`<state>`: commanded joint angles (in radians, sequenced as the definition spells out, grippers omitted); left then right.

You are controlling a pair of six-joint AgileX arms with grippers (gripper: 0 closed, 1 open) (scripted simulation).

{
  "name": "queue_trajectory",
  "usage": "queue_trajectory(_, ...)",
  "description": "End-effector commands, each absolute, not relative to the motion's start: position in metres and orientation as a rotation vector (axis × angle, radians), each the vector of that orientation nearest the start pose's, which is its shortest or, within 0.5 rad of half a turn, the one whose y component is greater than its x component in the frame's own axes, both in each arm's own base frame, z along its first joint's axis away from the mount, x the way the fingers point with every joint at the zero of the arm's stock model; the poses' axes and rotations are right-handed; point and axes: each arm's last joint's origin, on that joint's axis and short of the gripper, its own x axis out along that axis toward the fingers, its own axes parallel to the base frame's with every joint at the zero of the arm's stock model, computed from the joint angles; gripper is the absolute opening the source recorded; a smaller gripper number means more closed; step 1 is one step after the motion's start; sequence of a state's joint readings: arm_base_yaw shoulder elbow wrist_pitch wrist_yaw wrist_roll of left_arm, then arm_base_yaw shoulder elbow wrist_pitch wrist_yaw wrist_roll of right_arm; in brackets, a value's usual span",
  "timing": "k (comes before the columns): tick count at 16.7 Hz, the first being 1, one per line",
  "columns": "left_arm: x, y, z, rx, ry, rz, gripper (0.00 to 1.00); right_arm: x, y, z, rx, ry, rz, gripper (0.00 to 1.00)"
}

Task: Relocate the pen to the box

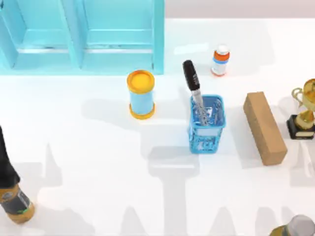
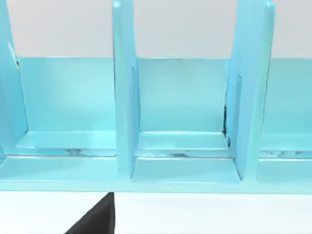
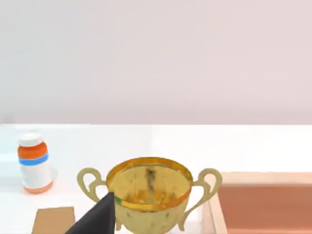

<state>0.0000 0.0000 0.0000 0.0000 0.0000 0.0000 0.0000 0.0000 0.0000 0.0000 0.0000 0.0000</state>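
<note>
The pen [image 1: 193, 83] stands tilted in a blue mesh holder [image 1: 206, 125] right of the table's middle. Its thick black top leans toward the back and its thin grey shaft goes down into the holder. An open reddish-brown box [image 3: 263, 204] with a pale rim lies beside the gold trophy [image 3: 148, 192] in the right wrist view. My left arm [image 1: 12, 196] is parked at the front left corner, far from the pen. My right arm [image 1: 298, 227] rests at the front right corner.
A light-blue shelf unit [image 1: 81, 34] [image 2: 180, 122] fills the back left. A blue can with an orange lid [image 1: 141, 93] stands left of the holder. A white and orange bottle [image 1: 220, 60] [image 3: 34, 163] is behind it. A brown block [image 1: 264, 128] and the trophy [image 1: 305, 110] are at the right.
</note>
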Motion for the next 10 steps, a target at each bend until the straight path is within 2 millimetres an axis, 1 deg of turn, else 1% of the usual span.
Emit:
queue_trajectory(3,0.106,-0.001,0.16,0.0,0.0,0.0,1.0,0.106,-0.001,0.162,-0.001,0.004,0.008,1.0)
queue_trajectory(6,0.106,-0.001,0.16,0.0,0.0,0.0,1.0,0.11,0.003,0.173,-0.009,0.036,0.073,1.0)
queue_trajectory(8,0.106,-0.001,0.16,0.0,0.0,0.0,1.0,0.117,0.008,0.185,-0.018,0.082,0.143,1.0)
queue_trajectory(10,0.106,-0.001,0.16,0.0,0.0,0.0,1.0,0.129,0.014,0.196,-0.029,0.152,0.229,1.0)
